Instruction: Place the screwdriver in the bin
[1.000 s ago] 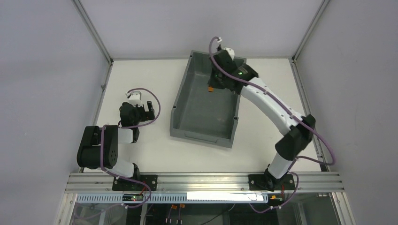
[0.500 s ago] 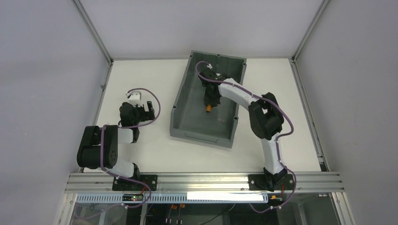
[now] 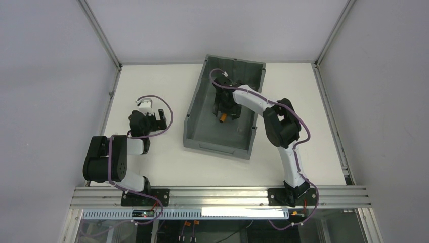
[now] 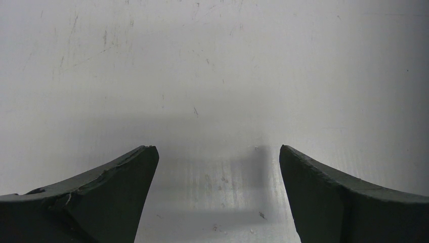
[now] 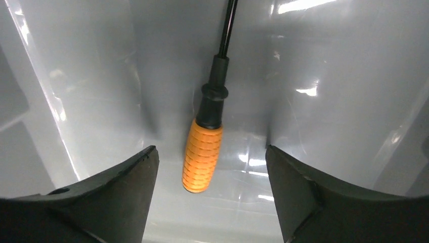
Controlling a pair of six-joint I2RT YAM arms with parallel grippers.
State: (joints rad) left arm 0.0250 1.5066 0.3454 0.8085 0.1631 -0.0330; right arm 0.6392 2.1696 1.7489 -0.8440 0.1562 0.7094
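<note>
So the screwdriver (image 5: 203, 157) is inside the bin (image 3: 195, 109) right now. In the right wrist view it looks to be lying on the grey bin floor, orange handle nearest the camera and the thin black shaft pointing away from it, running out of the top of the shot. From the overhead camera you only catch the orange end (image 3: 223, 119), roughly mid-bin and a bit toward the near half.

The right claw (image 5: 210, 149) is spread wide and has hold of nothing. The handle sits in the gap between the two dark fingers (image 5: 121, 187) but there's clear space on both sides, so it touches neither one. The right arm reaches over from the right side of the table and dips down into the bin.

The left claw (image 4: 217, 148) is wide open too, with nothing between its fingers, just scuffed white table (image 4: 212, 76) below. That arm is folded up on the near left, well apart from the bin.

The bin itself sits toward the far middle of the table, turned slightly, lower lip facing near.
</note>
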